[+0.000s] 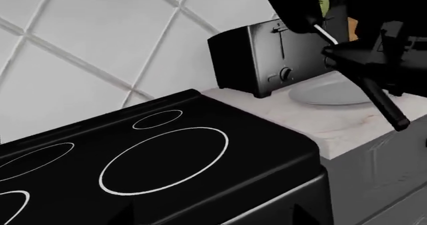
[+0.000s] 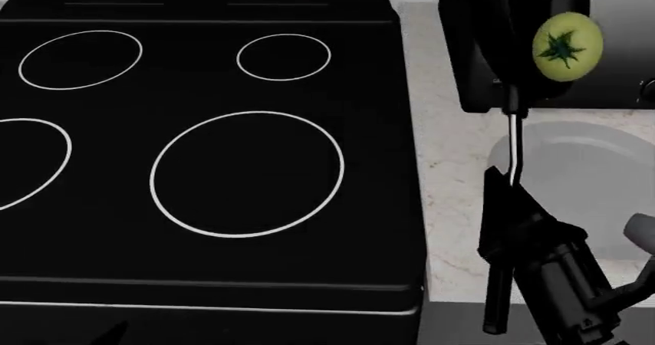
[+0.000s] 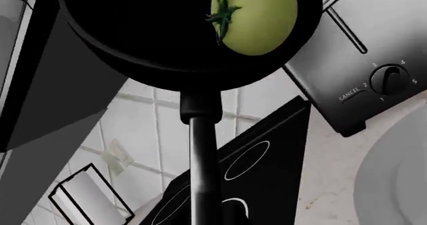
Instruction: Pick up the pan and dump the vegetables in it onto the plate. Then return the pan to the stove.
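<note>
In the head view, the right hand (image 2: 508, 230) at the lower right pinched the long handle of the pan (image 2: 492, 46); the pan was tipped up on its side in the upper right, above the plate (image 2: 584, 184); the tomato (image 2: 564, 47) sat against the pan near the top right; the plate lay on the pale table (image 2: 445, 169); the stove (image 2: 205, 153) filled the left side; a toaster (image 1: 267, 60) stood behind the plate; the left hand was out of sight.
</note>
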Controlling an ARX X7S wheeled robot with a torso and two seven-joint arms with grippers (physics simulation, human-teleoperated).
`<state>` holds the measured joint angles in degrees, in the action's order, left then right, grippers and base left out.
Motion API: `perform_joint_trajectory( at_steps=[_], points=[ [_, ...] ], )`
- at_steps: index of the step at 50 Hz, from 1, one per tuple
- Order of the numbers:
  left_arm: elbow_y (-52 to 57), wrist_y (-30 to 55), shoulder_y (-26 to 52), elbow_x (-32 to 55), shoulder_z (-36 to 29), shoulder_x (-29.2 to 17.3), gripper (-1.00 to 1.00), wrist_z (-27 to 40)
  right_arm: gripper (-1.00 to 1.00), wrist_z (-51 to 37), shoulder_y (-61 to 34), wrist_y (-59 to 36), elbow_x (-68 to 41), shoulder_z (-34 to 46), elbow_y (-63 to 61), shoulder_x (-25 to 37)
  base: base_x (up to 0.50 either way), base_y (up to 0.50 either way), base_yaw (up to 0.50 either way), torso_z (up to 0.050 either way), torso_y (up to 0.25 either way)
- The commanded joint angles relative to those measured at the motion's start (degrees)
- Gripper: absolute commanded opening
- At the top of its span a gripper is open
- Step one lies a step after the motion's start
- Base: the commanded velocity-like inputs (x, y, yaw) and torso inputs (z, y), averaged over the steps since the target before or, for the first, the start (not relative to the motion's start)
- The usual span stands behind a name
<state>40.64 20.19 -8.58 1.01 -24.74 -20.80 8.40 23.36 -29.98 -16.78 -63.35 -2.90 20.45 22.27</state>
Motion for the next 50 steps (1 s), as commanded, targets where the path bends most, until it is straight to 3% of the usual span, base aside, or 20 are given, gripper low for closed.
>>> perform_joint_trajectory(
  at_steps=[1, 8, 17, 26, 36, 41, 50],
  points=[
    [9.33, 1.25, -3.01, -1.06, -3.13, -0.72, 1.0, -0.1, -1.0, 15.2, -7.48, 4.84, -0.97, -0.37, 20.4, -4.82, 0.0, 0.0, 0.0, 0.0, 0.0],
    [9.57, 1.89, -2.29, -1.65, -4.95, -0.53, 1.0, -0.68, -1.0, 21.29, -11.88, 7.06, -0.06, 0.06, 32.5, -6.73, 0.0, 0.0, 0.0, 0.0, 0.001],
    [8.43, 2.97, -2.22, -0.25, -5.02, -0.82, 1.0, -1.4, -1.0, 20.62, -6.7, 5.94, -4.52, -2.98, 20.76, -6.13, 0.0, 0.0, 0.0, 0.0, 0.0],
    [10.99, 2.85, -3.28, -0.96, -6.17, -1.65, 1.0, -1.36, -1.0, 32.41, -12.79, 9.5, -4.17, -3.24, 38.72, -8.03, 0.0, 0.0, 0.0, 0.0, 0.0],
    [12.24, 3.35, -2.96, -0.56, -7.86, -1.45, 1.0, -2.13, -1.0, 34.54, -14.05, 8.8, -4.73, -3.09, 39.5, -9.11, 0.0, 0.0, 0.0, 0.0, 0.0],
    [13.2, 3.27, -2.69, -0.15, -9.31, -1.2, 1.0, -2.94, -1.0, 39.36, -21.11, 10.57, -1.08, -0.79, 54.43, -11.24, 0.0, 0.0, 0.0, 0.0, 0.0],
    [12.97, 2.11, -2.37, 0.26, -10.19, -1.33, 1.0, -3.54, -1.0, 38.24, -22.09, 5.66, 13.3, -11.1, 54.53, -15.23, 0.0, 0.0, 0.01, 0.0, 0.0]
  ],
)
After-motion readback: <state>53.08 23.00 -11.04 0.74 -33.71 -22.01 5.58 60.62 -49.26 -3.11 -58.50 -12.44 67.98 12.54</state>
